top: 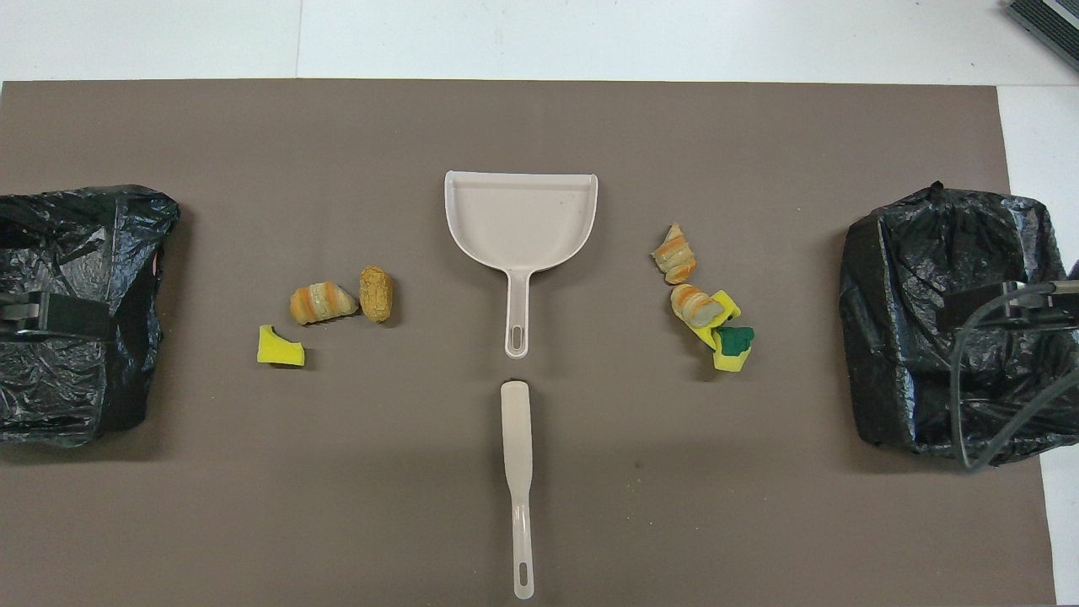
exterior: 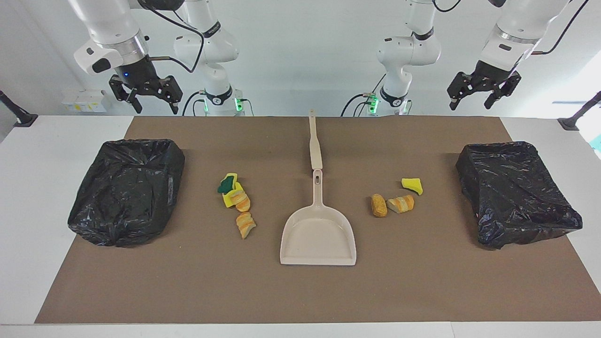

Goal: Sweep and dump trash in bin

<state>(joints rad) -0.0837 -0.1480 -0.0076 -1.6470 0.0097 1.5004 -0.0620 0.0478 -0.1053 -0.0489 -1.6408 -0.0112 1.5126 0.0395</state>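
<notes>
The trash lies in two small heaps on the brown mat. Yellow sponge wedges, one with a green layer, and bread-like chunks (exterior: 237,201) (top: 704,305) lie toward the right arm's end. A yellow wedge and two bread chunks (exterior: 396,201) (top: 329,314) lie toward the left arm's end. A bin lined with a black bag stands at each end (exterior: 127,188) (exterior: 514,192). My right gripper (exterior: 149,101) hangs open and empty high above its bin. My left gripper (exterior: 476,96) hangs open and empty likewise at its own end.
A beige dustpan (exterior: 318,234) (top: 520,215) lies in the middle of the mat, its handle toward the robots. A beige brush (exterior: 313,143) (top: 517,472) lies in line with it, nearer to the robots. White table shows around the mat (exterior: 300,291).
</notes>
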